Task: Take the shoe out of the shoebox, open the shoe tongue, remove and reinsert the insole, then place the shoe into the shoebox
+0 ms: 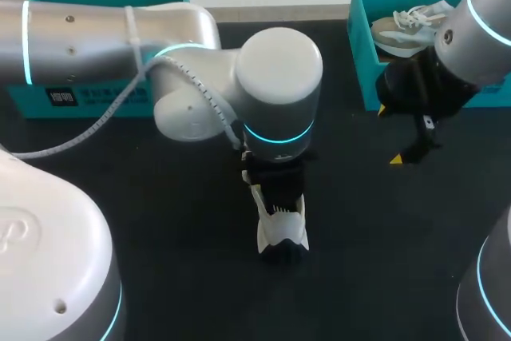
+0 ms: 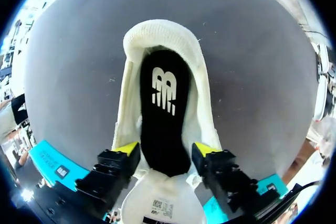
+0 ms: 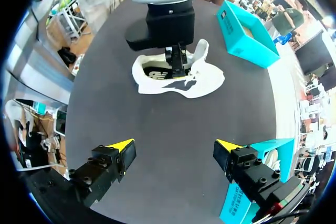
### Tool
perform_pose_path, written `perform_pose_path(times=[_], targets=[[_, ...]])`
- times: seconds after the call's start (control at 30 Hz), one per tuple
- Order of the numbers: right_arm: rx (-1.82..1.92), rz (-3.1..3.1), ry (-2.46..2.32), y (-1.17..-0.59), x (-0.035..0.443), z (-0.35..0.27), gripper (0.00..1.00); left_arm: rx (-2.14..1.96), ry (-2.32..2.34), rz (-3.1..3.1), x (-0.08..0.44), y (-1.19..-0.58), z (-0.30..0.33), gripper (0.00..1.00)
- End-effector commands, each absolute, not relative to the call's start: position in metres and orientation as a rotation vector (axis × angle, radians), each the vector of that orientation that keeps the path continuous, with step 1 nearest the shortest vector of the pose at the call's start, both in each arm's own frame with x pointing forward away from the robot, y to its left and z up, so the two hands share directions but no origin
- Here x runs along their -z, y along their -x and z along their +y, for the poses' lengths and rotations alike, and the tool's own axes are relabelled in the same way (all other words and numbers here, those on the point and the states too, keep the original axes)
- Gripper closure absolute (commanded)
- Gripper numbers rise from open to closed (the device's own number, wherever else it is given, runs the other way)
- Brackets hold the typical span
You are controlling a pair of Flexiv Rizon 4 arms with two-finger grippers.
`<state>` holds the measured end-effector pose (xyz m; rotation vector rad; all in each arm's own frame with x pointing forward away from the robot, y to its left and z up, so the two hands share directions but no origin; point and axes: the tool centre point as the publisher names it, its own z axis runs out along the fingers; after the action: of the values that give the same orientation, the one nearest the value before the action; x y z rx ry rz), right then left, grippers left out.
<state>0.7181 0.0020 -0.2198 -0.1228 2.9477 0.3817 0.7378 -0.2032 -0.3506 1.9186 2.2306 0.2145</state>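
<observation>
Black insole is straddled, ungripped, by the spread-open left gripper; insole removal is judged current, so an edge pinch is needed.

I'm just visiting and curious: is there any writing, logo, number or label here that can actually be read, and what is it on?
Insole: a white logo mark only, no words to quote.
Tongue tag: a small code square and fine print, too small to read.
Shoebox at the left of the head view: a dark label and a line of print, too blurred to read.
No text here is clear enough to quote.
</observation>
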Motion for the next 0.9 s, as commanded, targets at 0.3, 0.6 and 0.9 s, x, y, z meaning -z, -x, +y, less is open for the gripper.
perform_pose_path(times=[0.3,0.6,0.9], targets=[[-0.379,2.946,0.121,-0.717,0.221,0.002,0.0,-0.258,-1.994,2.208,0.348,-0.735,-0.19,0.0],[-0.379,2.946,0.121,-0.717,0.221,0.002,0.0,-0.257,-2.009,2.169,0.329,-0.741,-0.188,0.0],[-0.379,2.946,0.121,-0.717,0.221,0.002,0.0,-0.262,-2.011,2.161,0.312,-0.758,-0.188,0.0]])
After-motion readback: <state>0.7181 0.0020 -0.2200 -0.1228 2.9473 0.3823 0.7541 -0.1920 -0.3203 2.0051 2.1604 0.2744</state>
